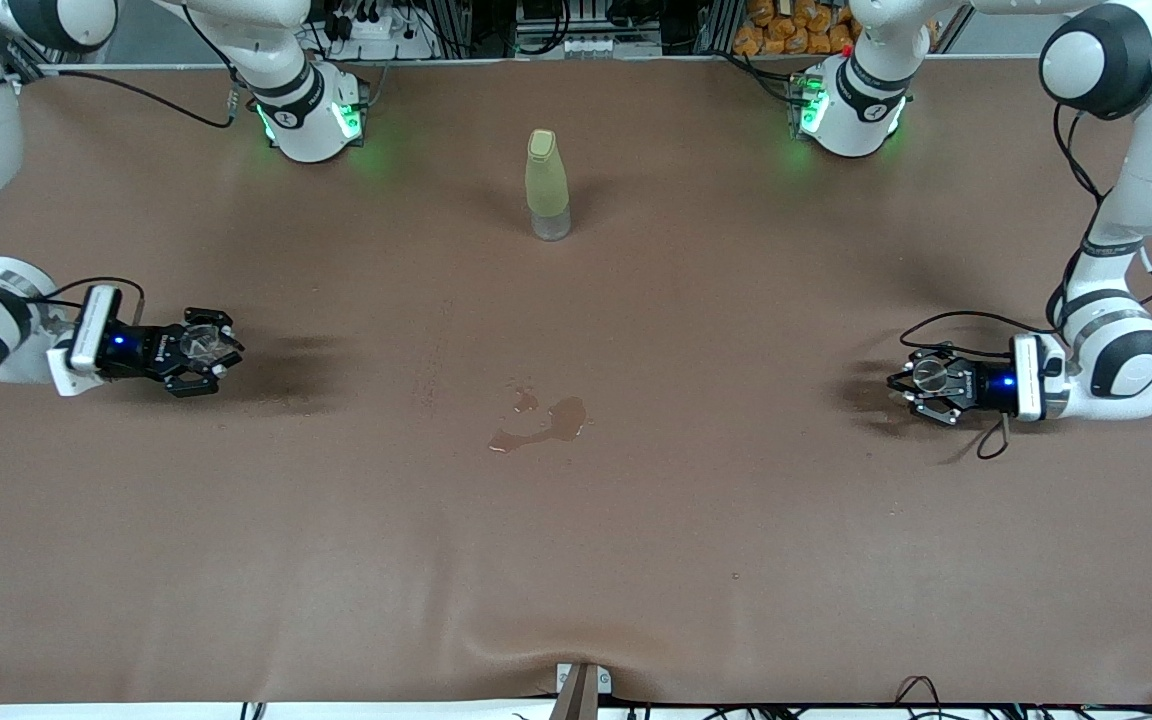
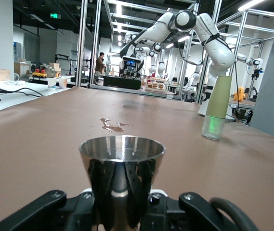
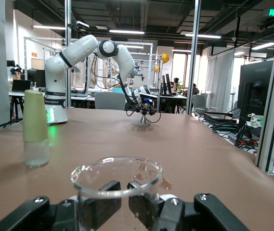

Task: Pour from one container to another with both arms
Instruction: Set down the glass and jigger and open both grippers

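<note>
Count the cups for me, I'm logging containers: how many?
2: a metal cup in the left gripper; a clear glass cup in the right gripper. None seems hidden.

Brown table (image 1: 836, 560): bottle (image 1: 547, 185), puddle (image 1: 544, 422).

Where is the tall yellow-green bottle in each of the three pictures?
Front view: the bottle stands upright mid-table, between the two arm bases.
Left wrist view: it stands upright on the table, past the metal cup.
Right wrist view: it stands past the glass cup.
Shared landmark: the wet puddle, seen again in the left wrist view.
</note>
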You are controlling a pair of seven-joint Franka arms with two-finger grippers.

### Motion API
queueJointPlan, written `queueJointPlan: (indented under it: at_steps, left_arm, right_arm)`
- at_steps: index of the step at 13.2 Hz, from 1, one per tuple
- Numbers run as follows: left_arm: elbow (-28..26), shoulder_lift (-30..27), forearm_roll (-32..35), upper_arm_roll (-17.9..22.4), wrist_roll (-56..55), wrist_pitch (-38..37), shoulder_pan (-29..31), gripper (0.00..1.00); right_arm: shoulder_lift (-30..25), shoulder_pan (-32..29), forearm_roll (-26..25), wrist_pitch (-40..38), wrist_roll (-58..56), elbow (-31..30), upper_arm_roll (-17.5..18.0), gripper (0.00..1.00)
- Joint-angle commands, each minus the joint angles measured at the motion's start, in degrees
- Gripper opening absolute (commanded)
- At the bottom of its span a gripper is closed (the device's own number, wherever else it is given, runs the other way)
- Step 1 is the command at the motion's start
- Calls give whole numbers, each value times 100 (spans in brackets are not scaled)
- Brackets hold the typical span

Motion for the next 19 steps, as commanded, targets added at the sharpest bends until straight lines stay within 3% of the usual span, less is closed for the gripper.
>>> queueJointPlan:
  at_steps: [1, 9, 10, 12, 13, 19]
  left_arm:
    - [100, 204, 42, -60, 286, -113, -69, 0]
    - [91, 222, 60, -51, 269, -139, -34, 0]
    - [82, 222, 60, -51, 269, -139, -52, 6]
    - [82, 274, 60, -60, 287, -139, -35, 27]
    - [82, 275, 51, -51, 287, -139, -43, 32]
    - [91, 301, 51, -51, 278, -139, -34, 33]
  right_arm:
    - [337, -185, -287, -59, -429, 222, 87, 0]
    - [1093, -159, -340, 697, -1125, 389, 96, 0]
    - [1155, -151, -331, 723, -1186, 424, 96, 0]
    - [1278, -107, -296, 802, -1222, 477, 96, 0]
    - [1322, -89, -287, 864, -1248, 495, 105, 0]
    - [1489, 16, -182, 1145, -1389, 539, 122, 0]
